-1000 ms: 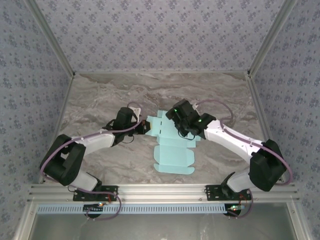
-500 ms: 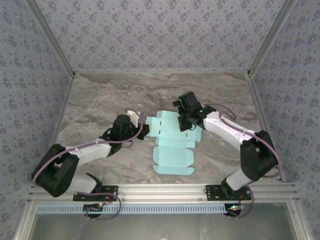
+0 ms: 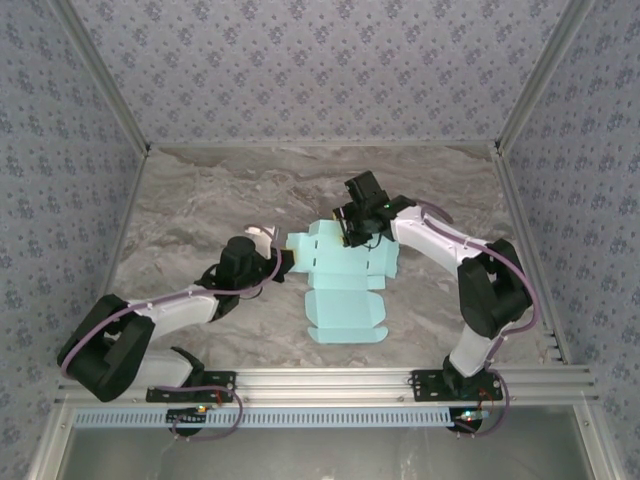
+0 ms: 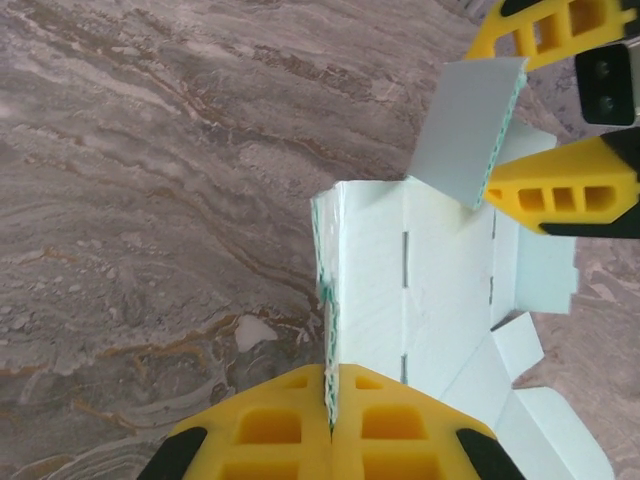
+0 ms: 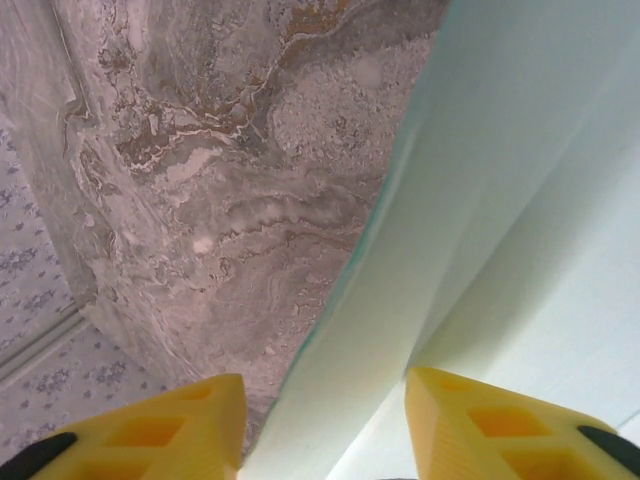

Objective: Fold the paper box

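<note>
**Paper box: flap raised at far edge, left edge pinched**

1. Position. The paper box (image 3: 345, 290) lies as a pale aqua die-cut sheet at mid-table (image 3: 200, 210), between the two arms. Its near panel lies flat.

2. Change from one second ago. The right gripper (image 3: 350, 232) has moved off the sheet's right-centre area to the far edge. The right arm is now folded less sharply at the elbow. The left gripper (image 3: 283, 262) has stayed at the sheet's left edge. The near panel has kept its place.

3. Left gripper (image 4: 330, 400). The jaws are closed on the sheet's left edge, which stands up from the table.

4. Right gripper (image 5: 320, 400). The yellow fingers (image 4: 560, 185) stand apart on either side of a raised flap. It cannot be told whether they press on it.
</note>
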Motion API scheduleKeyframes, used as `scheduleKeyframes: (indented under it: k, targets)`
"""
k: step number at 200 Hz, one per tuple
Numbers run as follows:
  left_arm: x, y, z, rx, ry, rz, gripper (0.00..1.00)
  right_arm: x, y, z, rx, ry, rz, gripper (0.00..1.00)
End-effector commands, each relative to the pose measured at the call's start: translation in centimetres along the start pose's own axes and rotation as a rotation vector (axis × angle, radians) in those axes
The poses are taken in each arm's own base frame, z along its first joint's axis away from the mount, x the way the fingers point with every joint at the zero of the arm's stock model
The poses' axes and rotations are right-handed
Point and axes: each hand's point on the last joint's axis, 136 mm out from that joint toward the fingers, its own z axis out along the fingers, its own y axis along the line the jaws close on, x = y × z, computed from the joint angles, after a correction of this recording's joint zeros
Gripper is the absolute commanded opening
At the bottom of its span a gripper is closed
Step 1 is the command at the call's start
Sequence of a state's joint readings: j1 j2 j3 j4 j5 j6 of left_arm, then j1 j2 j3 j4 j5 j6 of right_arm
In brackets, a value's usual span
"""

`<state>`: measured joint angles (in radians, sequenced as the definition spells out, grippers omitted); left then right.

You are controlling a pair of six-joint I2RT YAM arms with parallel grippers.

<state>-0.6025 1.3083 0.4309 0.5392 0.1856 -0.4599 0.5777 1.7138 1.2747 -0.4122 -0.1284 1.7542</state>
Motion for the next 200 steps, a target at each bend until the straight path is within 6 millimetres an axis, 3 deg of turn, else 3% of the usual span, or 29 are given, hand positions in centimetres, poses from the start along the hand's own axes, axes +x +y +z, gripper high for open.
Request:
scheduleKeyframes:
  k: [1, 18, 45, 80, 89, 107, 125, 175, 180, 200]
  targets:
    - [-1.9, -0.4, -0.6, -0.005, -0.084, 0.029, 0.0, 0.6, -0.5, -0.3, 0.03, 0.003, -0.011, 0.45]
    - [-1.9, 0.1, -0.6, -0.033, -0.086, 0.024, 0.0, 0.9, -0.4, -0.5, 0.025, -0.003, -0.025, 0.41]
    - [-1.7, 0.3, -0.4, -0.042, -0.074, 0.013, 0.02, 0.6, 0.2, -1.0, 0.014, -0.049, -0.069, 0.25]
    - [-1.2, 1.1, -0.3, -0.086, -0.044, -0.006, 0.2, 0.8, 0.9, -0.7, -0.006, -0.054, -0.103, 0.16]
    - [-1.1, 1.3, -0.4, -0.1, -0.04, -0.01, 0.33, 1.0, 0.9, -0.7, -0.011, -0.052, -0.112, 0.15]
    - [-1.3, 1.3, -0.7, -0.104, -0.039, -0.018, 0.47, 0.9, 0.9, -0.8, -0.02, -0.059, -0.122, 0.13]
    - [-1.6, 1.1, -1.1, -0.096, -0.038, -0.025, 0.53, 0.7, 1.2, -1.0, -0.049, -0.069, -0.137, 0.06]
    - [-2.6, 2.1, -2.4, -0.133, -0.052, -0.008, 0.58, 1.2, 3.1, -1.1, -0.193, -0.035, -0.241, 0.01]
    - [-2.6, 2.4, -2.4, -0.144, -0.05, 0.017, 0.59, 1.0, 2.2, -0.5, -0.192, -0.023, -0.247, 0.01]
    - [-2.0, 3.0, -2.3, -0.16, -0.051, 0.073, 0.6, 1.3, 2.5, -0.4, -0.292, 0.037, -0.294, 0.01]
